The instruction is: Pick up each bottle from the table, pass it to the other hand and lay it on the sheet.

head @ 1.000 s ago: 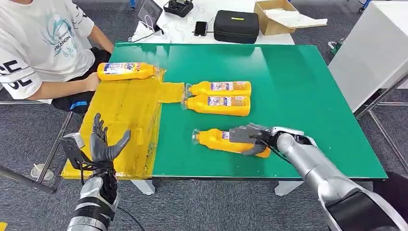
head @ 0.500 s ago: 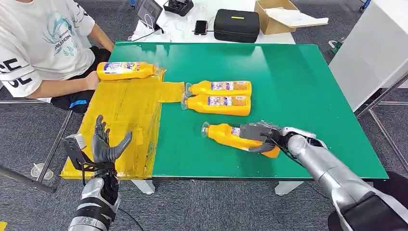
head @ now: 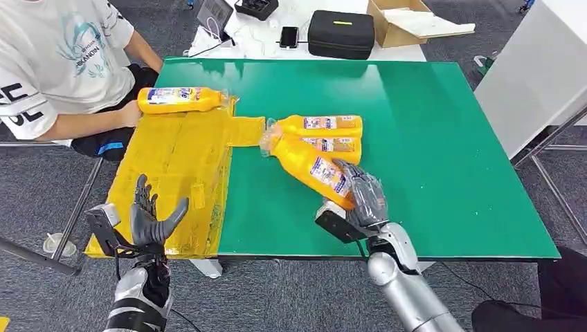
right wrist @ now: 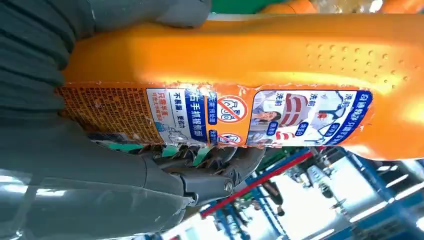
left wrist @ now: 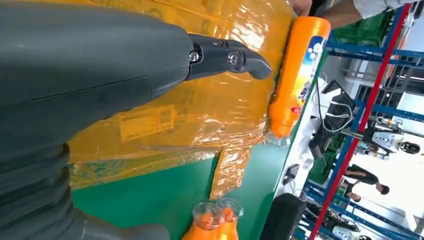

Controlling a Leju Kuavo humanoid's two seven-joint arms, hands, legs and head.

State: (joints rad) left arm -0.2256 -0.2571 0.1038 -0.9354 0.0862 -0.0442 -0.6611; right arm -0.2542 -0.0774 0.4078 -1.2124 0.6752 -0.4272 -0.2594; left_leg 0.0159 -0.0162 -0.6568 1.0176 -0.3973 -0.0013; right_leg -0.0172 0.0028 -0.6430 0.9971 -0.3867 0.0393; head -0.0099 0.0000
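Vs 1 s ago: right hand (head: 363, 197) had lifted the held bottle (head: 309, 166) off the green table (head: 429, 124) and swung it in toward the robot's left. Bottle was lying flat near the front edge w/ the arm reaching in from the right; now it was in the air, tilted, cap end up toward the far left, base in the hand, forearm coming up from below centre. Fingers stayed wrapped round the lower body, label side; right wrist view confirmed grip, w/ thumb (right wrist: 185, 12) over one side and dark fingers (right wrist: 220, 160) under the label.

Left hand (head: 149, 214) barely moved: palm up, fingers spread, nothing in it, over the front edge of the yellow sheet (head: 180, 155).

Other stuff: two bottles (head: 318, 126) lay side by side mid-table, nearer one partly hidden behind the lifted bottle. One bottle (head: 181, 99) lay at the sheet's far edge, a person's hand (head: 129, 115) touching its base end. Person in white tee (head: 55, 55) sat at table's left. Black case (head: 340, 33) and cardboard box (head: 408, 17) on white table behind.
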